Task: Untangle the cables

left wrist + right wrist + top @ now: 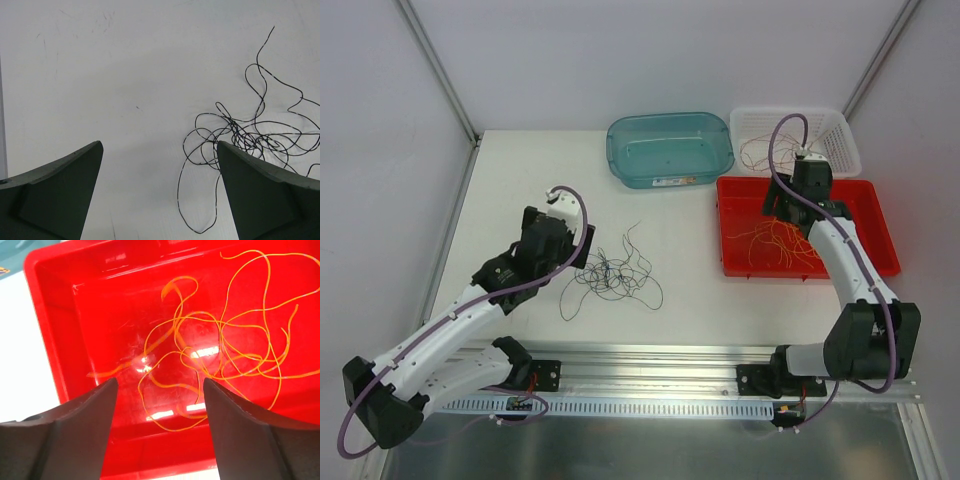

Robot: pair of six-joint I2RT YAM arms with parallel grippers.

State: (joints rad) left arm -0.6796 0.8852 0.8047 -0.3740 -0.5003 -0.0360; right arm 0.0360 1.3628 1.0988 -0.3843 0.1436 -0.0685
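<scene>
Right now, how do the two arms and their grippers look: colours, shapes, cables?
The left arm and right arm have white link shells with black joint housings and black bases. A purple hose loops along each arm. The left gripper and right gripper each have two broad, dark grey-green fingers tapering to blunt tips. Small pale markings are visible on the left arm's black housing.

Left gripper (159, 150): 2 dark jaws, spread wide apart.
Cables (250, 140): thin dark tangle lying beside the right jaw.
Table (100, 75): white, scuffed.
</scene>
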